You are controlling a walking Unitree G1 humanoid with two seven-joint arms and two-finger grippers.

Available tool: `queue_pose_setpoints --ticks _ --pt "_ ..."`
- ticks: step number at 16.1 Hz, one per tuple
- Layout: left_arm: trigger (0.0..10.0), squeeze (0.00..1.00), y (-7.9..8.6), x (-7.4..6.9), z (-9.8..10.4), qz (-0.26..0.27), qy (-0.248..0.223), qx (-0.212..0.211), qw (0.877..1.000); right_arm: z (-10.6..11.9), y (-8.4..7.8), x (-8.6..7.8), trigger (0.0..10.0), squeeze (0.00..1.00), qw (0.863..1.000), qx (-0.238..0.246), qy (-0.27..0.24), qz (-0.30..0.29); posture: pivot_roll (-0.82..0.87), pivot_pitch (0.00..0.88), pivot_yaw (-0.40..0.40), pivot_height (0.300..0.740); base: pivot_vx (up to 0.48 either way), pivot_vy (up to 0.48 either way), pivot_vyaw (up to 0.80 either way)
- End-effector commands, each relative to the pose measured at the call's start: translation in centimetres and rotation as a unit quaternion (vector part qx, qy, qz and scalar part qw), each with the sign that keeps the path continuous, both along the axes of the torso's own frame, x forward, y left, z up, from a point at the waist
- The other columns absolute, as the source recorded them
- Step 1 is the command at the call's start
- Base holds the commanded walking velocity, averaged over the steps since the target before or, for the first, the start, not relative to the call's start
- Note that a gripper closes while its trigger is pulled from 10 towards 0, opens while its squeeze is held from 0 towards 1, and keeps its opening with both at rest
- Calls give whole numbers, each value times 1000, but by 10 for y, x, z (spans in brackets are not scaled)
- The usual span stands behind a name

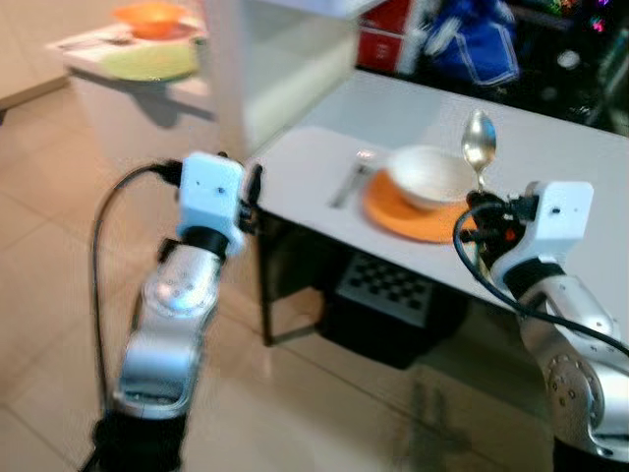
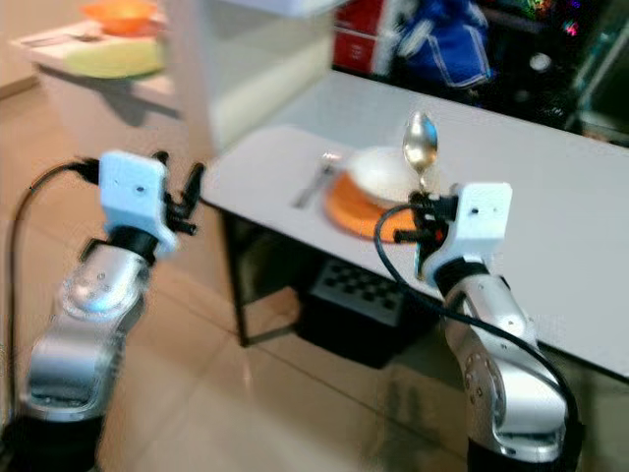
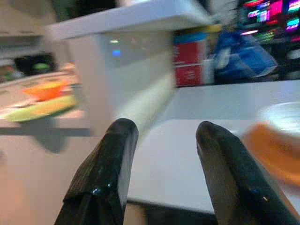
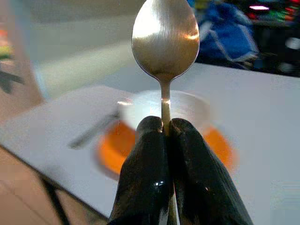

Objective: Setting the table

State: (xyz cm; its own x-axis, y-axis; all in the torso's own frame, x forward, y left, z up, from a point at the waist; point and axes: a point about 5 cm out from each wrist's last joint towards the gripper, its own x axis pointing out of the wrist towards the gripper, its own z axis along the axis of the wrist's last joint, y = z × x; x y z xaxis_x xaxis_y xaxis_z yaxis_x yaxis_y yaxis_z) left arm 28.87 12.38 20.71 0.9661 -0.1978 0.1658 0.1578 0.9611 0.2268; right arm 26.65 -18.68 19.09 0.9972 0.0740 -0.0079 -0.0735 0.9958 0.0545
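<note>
No readable writing anywhere, shiny silver spoon (image 4: 165, 40) upright, pinched in right gripper (image 4: 164, 129), left gripper (image 3: 161, 136) spread, white bowl (image 1: 429, 176) on orange plate (image 1: 393, 211)

Looks like I'm in somebody's home dining area: tiled floor (image 1: 59, 324), a grey table (image 1: 580, 167) mid-frame with an orange plate (image 1: 413, 218) and white bowl (image 1: 428, 177). Upper left there's a white counter (image 1: 128, 79) with more dishes.

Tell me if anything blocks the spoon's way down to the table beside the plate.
Nothing visible blocks it. The right gripper holds the spoon upright in front of the orange plate, which carries the white bowl. The white table beyond the plate's right side looks bare; a fork lies left of it.
</note>
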Motion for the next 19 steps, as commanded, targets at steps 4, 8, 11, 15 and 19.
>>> queue_pose_setpoints --ticks 4,8,11,15,19 --pt "10000 0 3 2 5 2 -8 4 1000 1 8 1 10000 0 1000 7 10 14 -78 0 -16 740 0 -413 0" --pt "10000 0 6 5 1 5 22 -15 1000 -5 14 1 10000 0 999 24 36 22 -78 0 -12 740 0 235 0" --pt "10000 0 7 7 2 2 23 -6 1000 -8 22 0 10000 0 998 38 47 32 -75 0 -4 740 0 470 -413" --pt "10000 0 6 8 3 1 23 -2 1000 -9 23 1 10000 0 997 41 51 33 -75 0 -2 740 0 469 -800" --pt "10000 0 10 11 3 19 25 10 999 -6 25 3 10000 0 997 43 47 34 -71 0 -4 740 0 0 0"
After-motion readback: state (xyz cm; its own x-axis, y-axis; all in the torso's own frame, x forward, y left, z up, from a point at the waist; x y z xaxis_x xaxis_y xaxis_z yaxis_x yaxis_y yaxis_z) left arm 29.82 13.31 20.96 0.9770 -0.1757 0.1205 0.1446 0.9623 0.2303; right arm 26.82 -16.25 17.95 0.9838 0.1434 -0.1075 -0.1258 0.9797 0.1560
